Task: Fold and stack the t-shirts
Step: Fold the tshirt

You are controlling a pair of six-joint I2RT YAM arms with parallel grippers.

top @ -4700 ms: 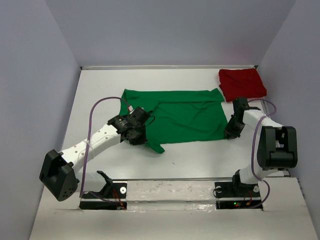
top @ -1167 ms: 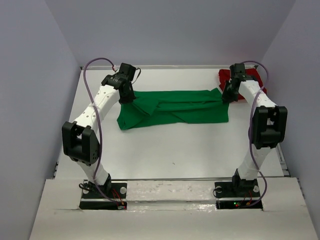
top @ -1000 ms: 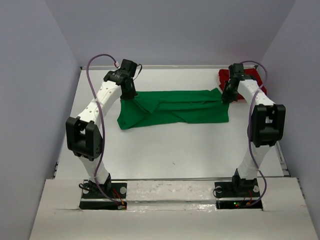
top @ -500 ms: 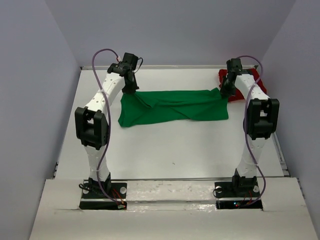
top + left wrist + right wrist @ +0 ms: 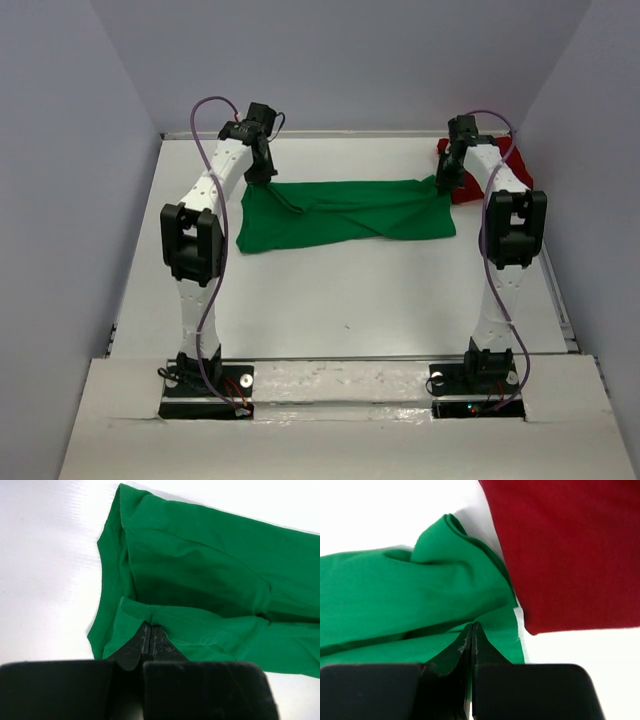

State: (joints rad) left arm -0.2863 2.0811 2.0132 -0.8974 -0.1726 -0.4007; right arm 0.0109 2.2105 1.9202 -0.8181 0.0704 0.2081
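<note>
- Since cloth's limp + light, pinch hems at 2 ends.
- Green t-shirt lies far-mid on table, red t-shirt just beside its right end.
- Clamped on green hem: left gripper, right gripper.

Two t-shirts (green one, red one), two arms

Left arm and right arm had white link shells and black joint housings. A purple cable looped along each. Base plates were black. Left gripper was matte black and tapered.
</note>
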